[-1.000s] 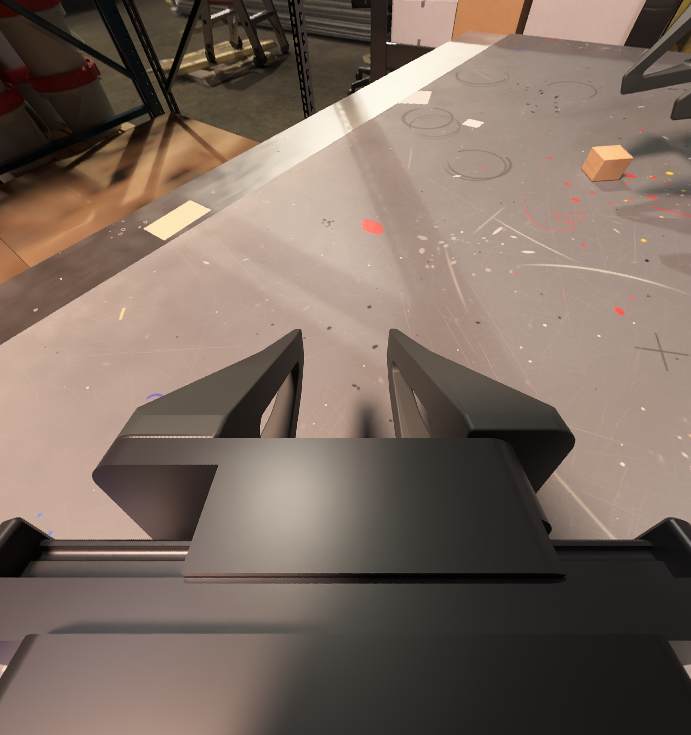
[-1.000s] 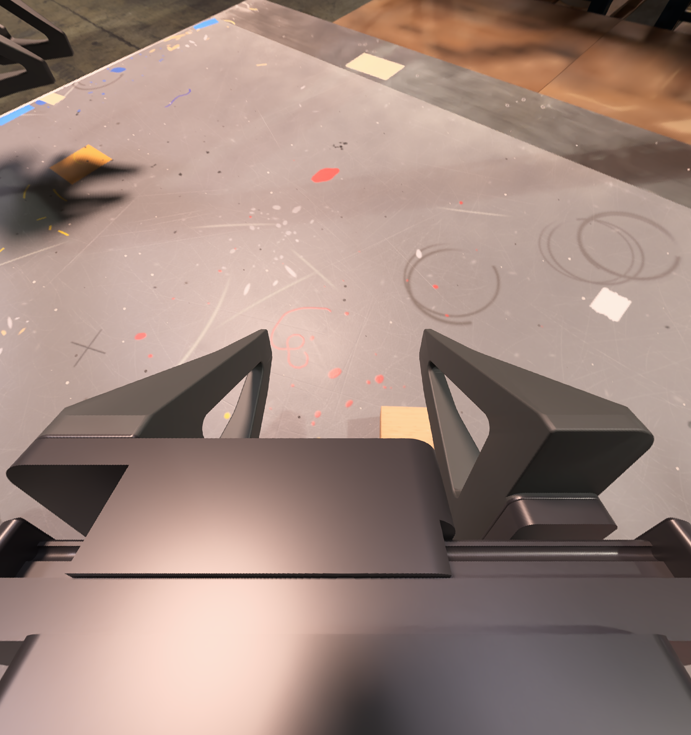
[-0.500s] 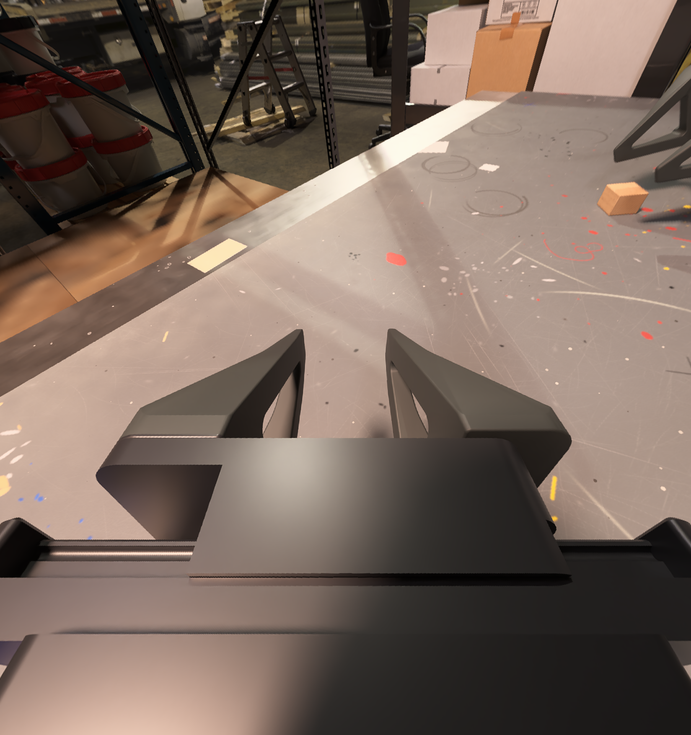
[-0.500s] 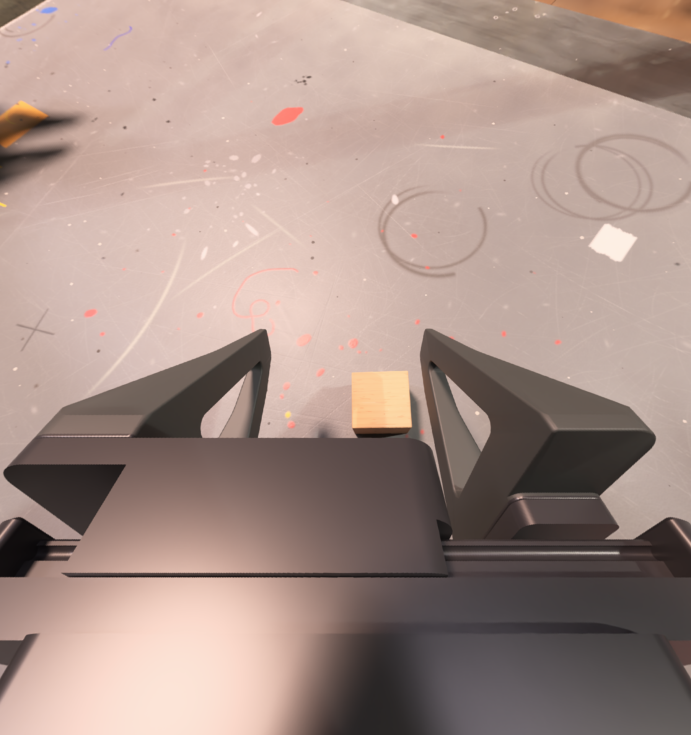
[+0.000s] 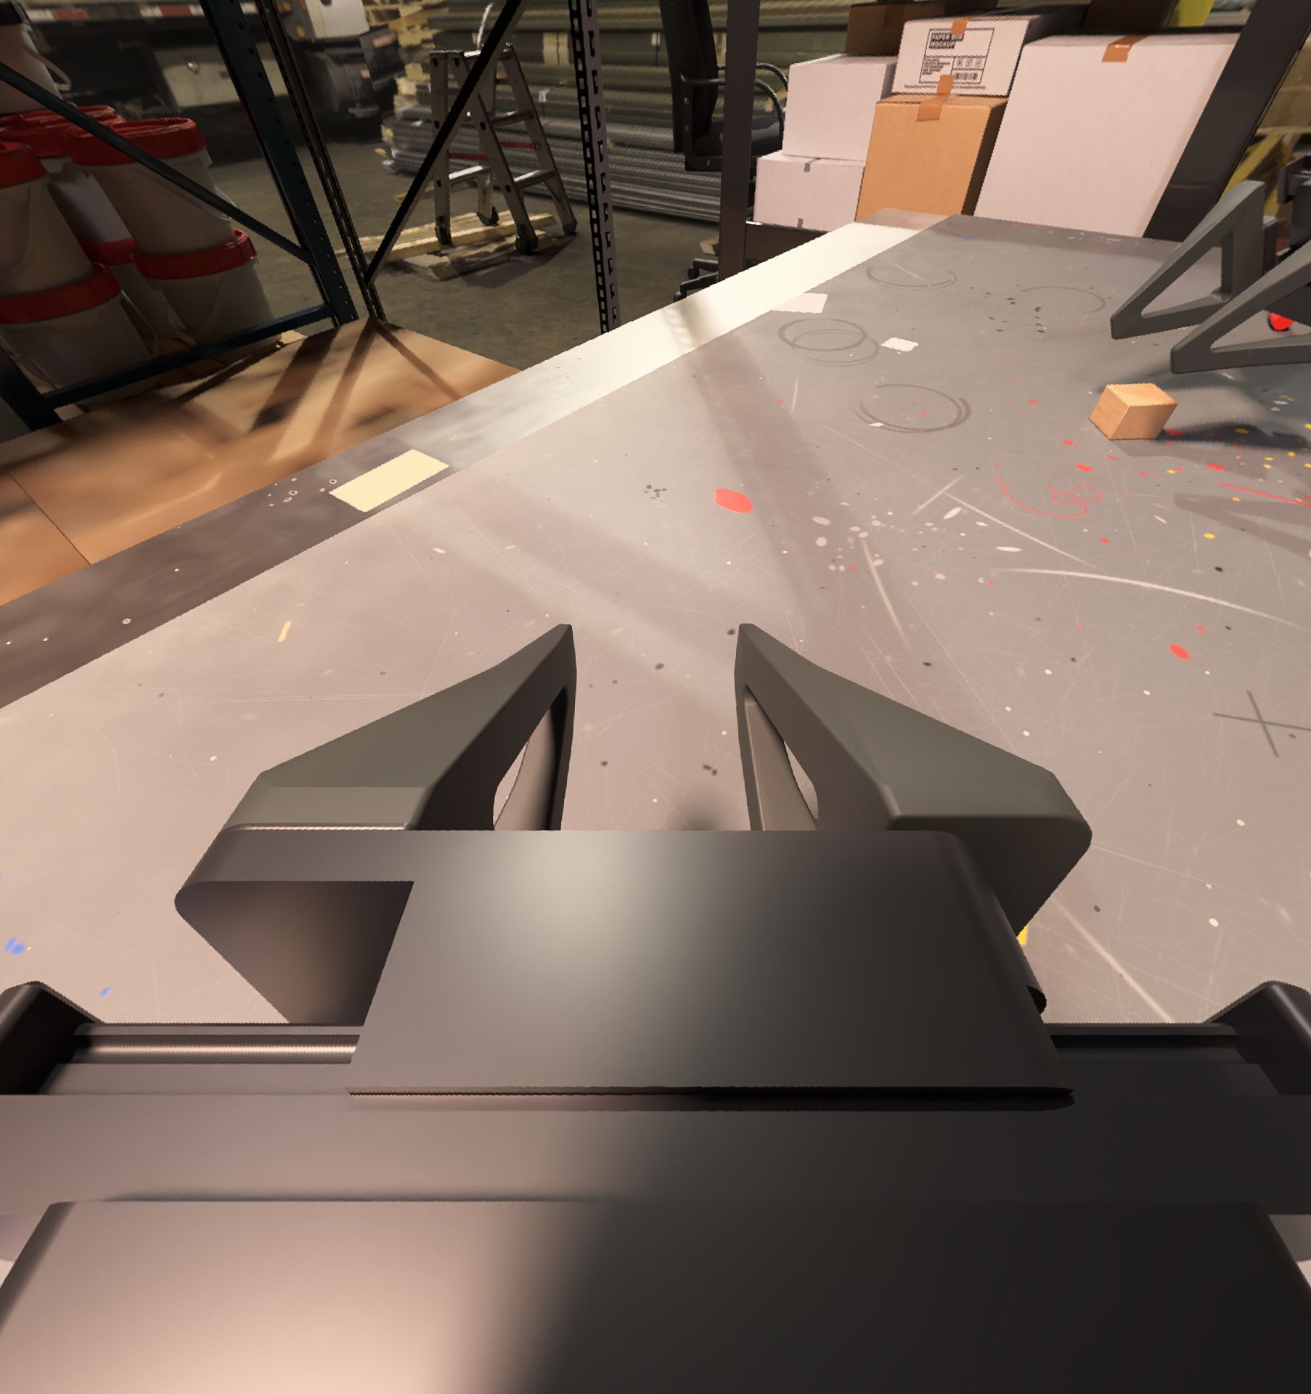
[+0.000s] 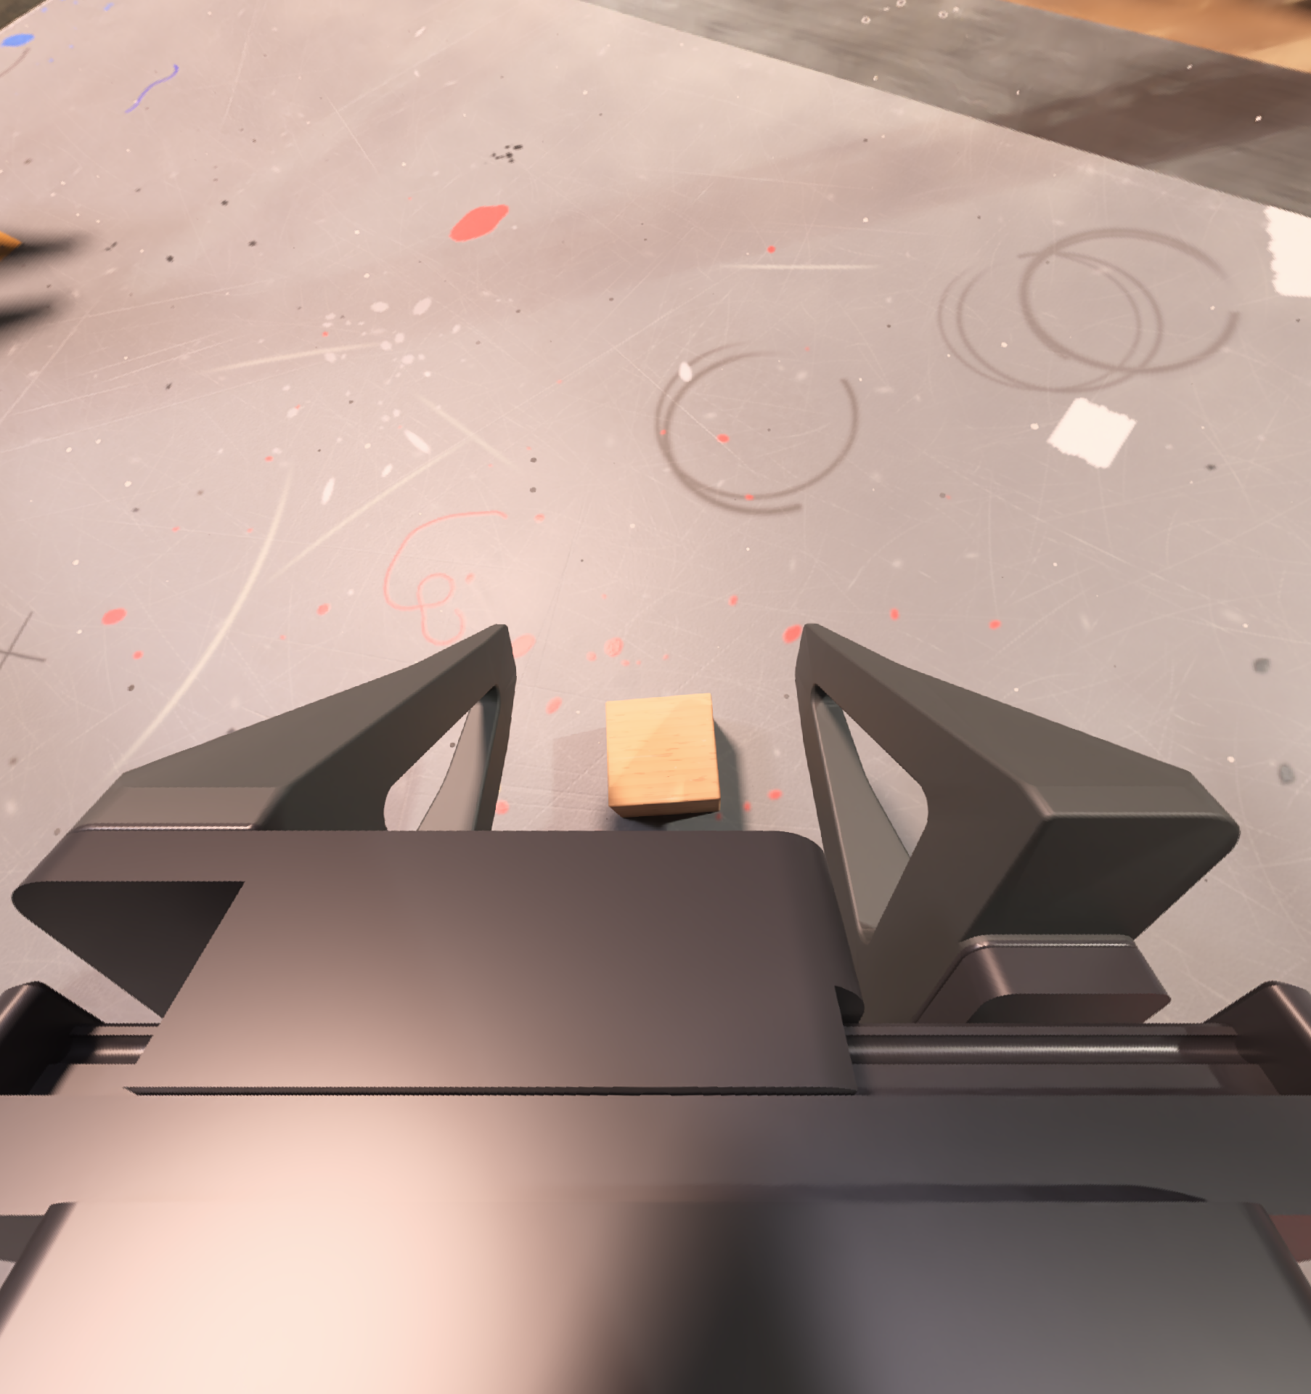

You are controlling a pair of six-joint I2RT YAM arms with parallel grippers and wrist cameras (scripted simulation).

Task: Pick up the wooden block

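Note:
A small light wooden block (image 6: pixel 660 754) lies on the grey paint-speckled table (image 6: pixel 713 226). My right gripper (image 6: pixel 654 634) is open and hangs just above it; the block sits between the two fingers, touching neither and a little nearer the right one. In the left wrist view the block (image 5: pixel 1131 411) lies far off at the upper right, under the right gripper (image 5: pixel 1144 343). My left gripper (image 5: pixel 654 634) is over bare table (image 5: pixel 713 422), far from the block, with its fingers a little apart and nothing between them.
The table's far edge (image 5: pixel 637 324) runs diagonally, with a cream tape patch (image 5: pixel 388 479) on it. Beyond stand cardboard boxes (image 5: pixel 931 151), dark shelving posts (image 5: pixel 592 151), a ladder (image 5: pixel 486 136) and red-lidded buckets (image 5: pixel 72 249). A white patch (image 6: pixel 1090 434) lies right of the block.
My right gripper has moved down, back and to the right, over the block, which now shows whole and nearly centred between its fingers. The left wrist view has tilted up, showing more background.

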